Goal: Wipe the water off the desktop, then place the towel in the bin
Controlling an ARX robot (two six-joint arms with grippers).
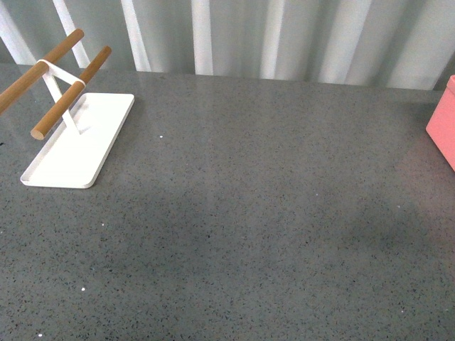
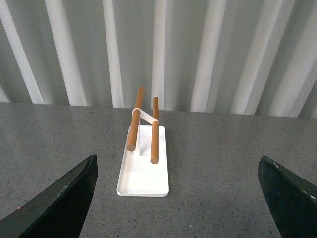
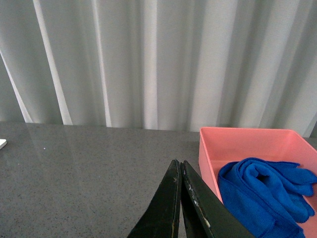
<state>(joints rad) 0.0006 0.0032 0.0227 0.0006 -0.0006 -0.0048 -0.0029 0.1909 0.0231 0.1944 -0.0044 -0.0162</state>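
Observation:
The dark grey speckled desktop (image 1: 256, 213) fills the front view, and neither arm shows there. A corner of the salmon-pink bin (image 1: 442, 124) pokes in at the right edge. In the right wrist view the bright blue towel (image 3: 265, 196) lies bunched inside the bin (image 3: 237, 141). My right gripper (image 3: 180, 164) is shut and empty, its tips just outside the bin's near wall, apart from the towel. My left gripper (image 2: 178, 171) stands wide open over bare desktop, with its two dark fingers (image 2: 59, 203) at the picture's sides. No water is visible on the desktop.
A flat white tray (image 1: 78, 145) with a white stand carrying two wooden bars (image 1: 67, 92) sits at the far left of the desktop; the left wrist view faces the tray (image 2: 143, 173). A pale corrugated wall (image 1: 270, 35) runs behind the desktop's far edge.

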